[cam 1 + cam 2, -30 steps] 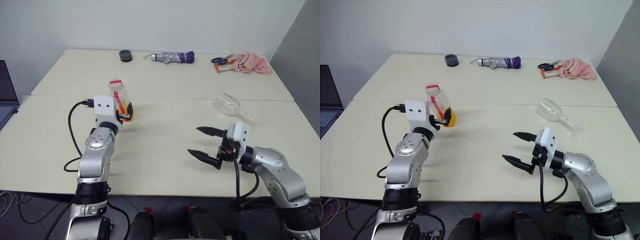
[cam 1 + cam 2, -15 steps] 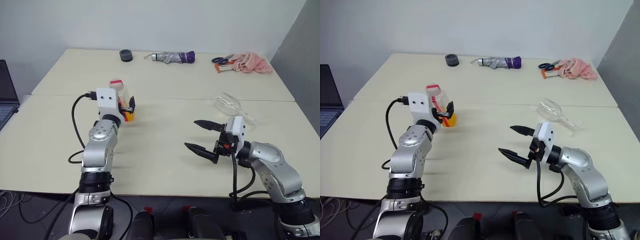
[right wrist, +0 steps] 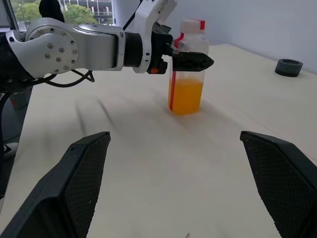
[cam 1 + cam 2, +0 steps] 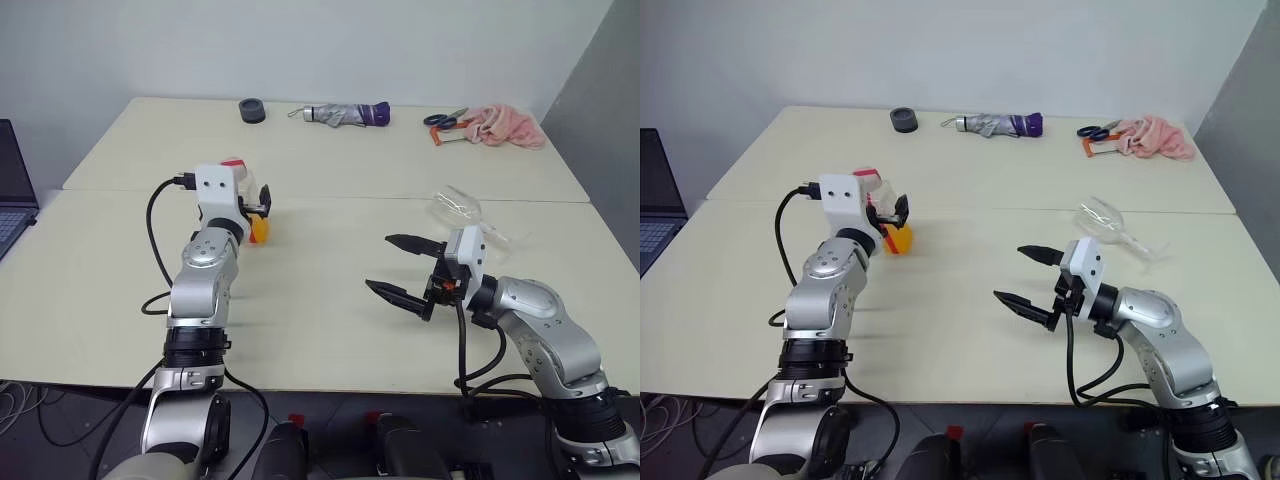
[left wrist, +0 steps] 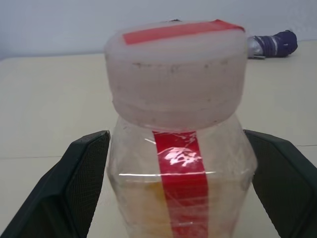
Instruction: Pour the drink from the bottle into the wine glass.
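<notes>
While the bottle [image 5: 178, 148] stands upright on the table [image 4: 320, 290], the left pincer [image 4: 892, 212] is spread wide on either side of it, at the level of its shoulder. In the left wrist view both fingers [image 5: 81, 183] flank the clear body with a visible gap on each side; neither pad is seen pressing the plastic, so the bottle is bracketed, not gripped. The cap [image 5: 176, 69] is on, pale with a red strip across its top, and a red strip runs down the side of the bottle. The drink [image 3: 185, 96], bright orange, fills roughly the lower half of the bottle.

The right pincer [image 4: 398, 267] is also fully spread and holds nothing. It hangs above the table toward the right side, pointing across toward the left arm, well apart from the bottle.

The wine glass [image 4: 458, 208] lies on its side on the table, behind and just beyond the right pincer, its bowl toward the far left and its stem running toward the right. It appears empty and nothing touches it.

Along the far edge of the table rest a dark round object [image 4: 251, 110], a folded umbrella [image 4: 347, 115], scissors [image 4: 444, 119] and a pink cloth [image 4: 505, 127]. A laptop [image 4: 14, 195] sits at the far left.
</notes>
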Robot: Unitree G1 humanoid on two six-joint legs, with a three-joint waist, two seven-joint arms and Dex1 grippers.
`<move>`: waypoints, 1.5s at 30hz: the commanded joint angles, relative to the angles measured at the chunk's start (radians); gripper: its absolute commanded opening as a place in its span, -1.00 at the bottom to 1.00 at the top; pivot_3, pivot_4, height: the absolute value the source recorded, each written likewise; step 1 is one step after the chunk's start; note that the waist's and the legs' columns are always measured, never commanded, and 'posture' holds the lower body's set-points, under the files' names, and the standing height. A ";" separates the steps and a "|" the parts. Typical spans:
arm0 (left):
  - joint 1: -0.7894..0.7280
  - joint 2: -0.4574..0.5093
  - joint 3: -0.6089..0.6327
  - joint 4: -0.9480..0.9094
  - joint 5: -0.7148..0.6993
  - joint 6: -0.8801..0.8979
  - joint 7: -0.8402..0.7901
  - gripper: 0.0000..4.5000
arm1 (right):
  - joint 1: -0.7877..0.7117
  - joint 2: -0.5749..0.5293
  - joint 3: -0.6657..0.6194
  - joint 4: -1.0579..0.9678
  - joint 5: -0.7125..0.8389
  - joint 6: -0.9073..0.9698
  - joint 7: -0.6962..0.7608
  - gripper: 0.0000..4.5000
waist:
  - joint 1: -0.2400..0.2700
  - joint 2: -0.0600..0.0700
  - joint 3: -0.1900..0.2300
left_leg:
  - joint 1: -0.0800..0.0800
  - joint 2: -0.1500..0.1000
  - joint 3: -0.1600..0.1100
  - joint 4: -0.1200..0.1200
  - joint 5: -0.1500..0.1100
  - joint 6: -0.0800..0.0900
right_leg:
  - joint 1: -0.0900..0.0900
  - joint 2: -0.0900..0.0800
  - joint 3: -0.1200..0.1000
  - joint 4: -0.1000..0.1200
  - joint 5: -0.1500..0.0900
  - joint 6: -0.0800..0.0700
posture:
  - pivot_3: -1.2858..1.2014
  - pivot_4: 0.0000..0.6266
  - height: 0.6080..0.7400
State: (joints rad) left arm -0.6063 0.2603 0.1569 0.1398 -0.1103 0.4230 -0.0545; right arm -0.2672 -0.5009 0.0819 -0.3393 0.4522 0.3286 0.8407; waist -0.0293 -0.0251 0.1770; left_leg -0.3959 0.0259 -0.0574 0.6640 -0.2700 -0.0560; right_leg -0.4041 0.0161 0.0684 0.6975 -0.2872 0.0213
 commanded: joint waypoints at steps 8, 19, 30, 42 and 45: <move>-0.049 0.014 0.009 0.013 0.003 -0.022 -0.010 0.56 | -0.022 -0.001 -0.009 -0.033 0.003 0.007 -0.015 1.00 | 0.000 0.000 0.000 | 0.000 0.000 0.000 0.000 0.000 0.000 | 0.000 0.000 0.000 0.000 0.000 0.000 | 0.03 -0.52 1.00; -0.029 0.028 -0.019 -0.013 0.031 -0.092 -0.042 -0.18 | -0.024 0.000 -0.012 -0.032 -0.003 -0.003 -0.020 1.00 | 0.000 0.000 0.000 | 0.000 0.000 0.000 0.000 0.000 0.000 | 0.000 0.000 0.000 0.000 0.000 0.000 | 0.03 -0.52 1.00; 0.022 0.035 -0.046 -0.103 -0.081 -0.029 -0.244 -0.18 | 0.037 -0.018 -0.064 -0.034 -0.015 -0.010 -0.063 1.00 | 0.000 0.000 0.000 | -0.001 0.000 0.000 0.000 0.000 0.000 | 0.000 -0.001 0.000 0.000 0.000 0.000 | 0.03 -0.52 1.00; 0.010 0.071 -0.215 -0.157 -0.240 -0.049 -0.724 -0.18 | 0.171 -0.123 -0.142 -0.171 0.007 0.016 -0.063 1.00 | -0.004 0.000 0.000 | 0.000 -0.001 0.001 0.000 0.000 0.000 | 0.000 0.002 0.001 0.000 0.000 0.000 | 0.03 -0.52 1.00; 0.002 0.091 -0.263 -0.138 -0.248 -0.051 -0.835 -0.18 | 0.119 -0.115 -0.166 -0.228 0.088 0.100 -0.111 1.00 | -0.005 0.000 0.000 | 0.000 -0.001 0.001 0.000 0.000 0.000 | 0.000 0.003 0.001 0.000 0.000 0.000 | 0.03 -0.52 1.00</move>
State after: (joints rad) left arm -0.5775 0.3371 -0.0908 0.0162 -0.3347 0.4016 -0.8245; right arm -0.1137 -0.6191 -0.0527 -0.5016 0.4811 0.3895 0.7551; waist -0.0345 -0.0251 0.1773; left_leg -0.3954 0.0252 -0.0561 0.6642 -0.2700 -0.0561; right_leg -0.4044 0.0196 0.0696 0.6978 -0.2873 0.0214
